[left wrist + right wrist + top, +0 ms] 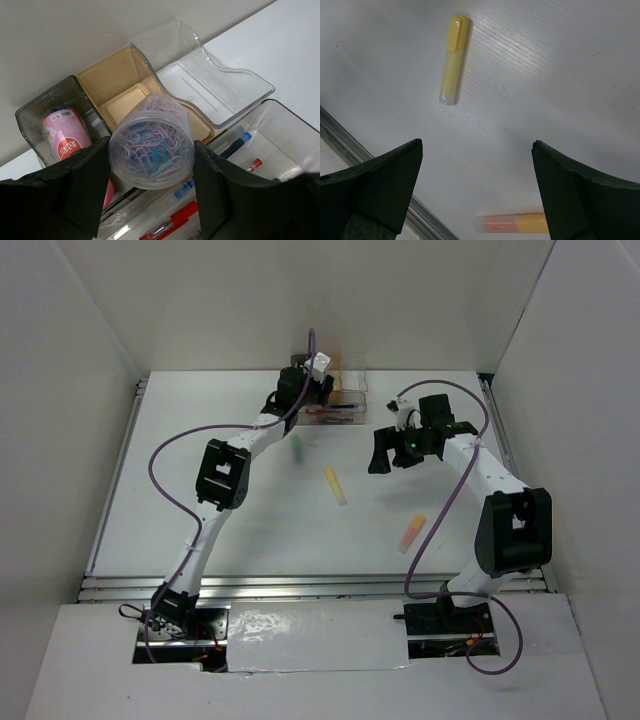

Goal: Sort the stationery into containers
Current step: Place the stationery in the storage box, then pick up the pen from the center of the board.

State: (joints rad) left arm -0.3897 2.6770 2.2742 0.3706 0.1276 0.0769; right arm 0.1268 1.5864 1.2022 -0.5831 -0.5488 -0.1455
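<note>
Left claw (150, 167): clenched on pot (151, 150) of clips, over tan box (112, 82), 12 o'clock on counter (250, 530). Right claw (476, 150): spread wide. Yellow marker (454, 59): mid-counter. Orange marker (515, 223): at its 4 o'clock.

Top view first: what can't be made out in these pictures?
Top external: the left gripper covers part of the containers; the green marker is blurred.
Left wrist: the pot and fingers hide parts of the pens.
Right wrist: the orange marker is blurred, its end behind a finger.
</note>
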